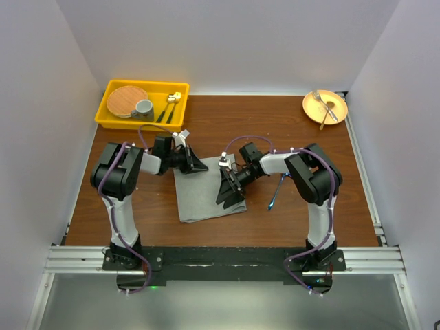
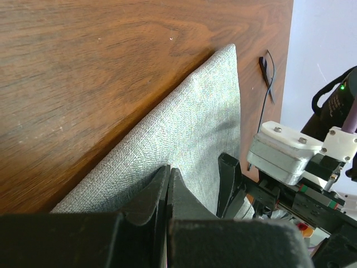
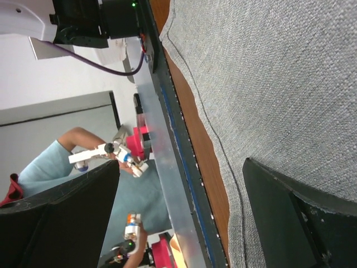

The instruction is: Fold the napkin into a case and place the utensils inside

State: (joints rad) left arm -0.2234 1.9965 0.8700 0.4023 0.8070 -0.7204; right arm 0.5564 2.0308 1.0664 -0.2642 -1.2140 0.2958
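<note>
The grey napkin (image 1: 203,196) lies flat and folded on the wooden table between the two arms; it also fills the left wrist view (image 2: 189,128) and the right wrist view (image 3: 279,78). My left gripper (image 1: 199,166) hovers at its far left corner with its jaws shut (image 2: 168,170); no cloth shows between them. My right gripper (image 1: 230,191) stands open (image 3: 181,167) over the napkin's right side, nothing between its fingers. One of its fingers (image 3: 290,206) is above the cloth. A blue-handled utensil lies on the table beside the right arm, partly hidden by it.
A yellow tray (image 1: 110,113) at the back left holds a woven round mat, a grey cup (image 1: 144,107) and gold-headed cutlery (image 1: 170,104). An orange plate (image 1: 337,113) with a silver fork sits at the back right. A black cable tie (image 2: 266,72) lies beyond the napkin.
</note>
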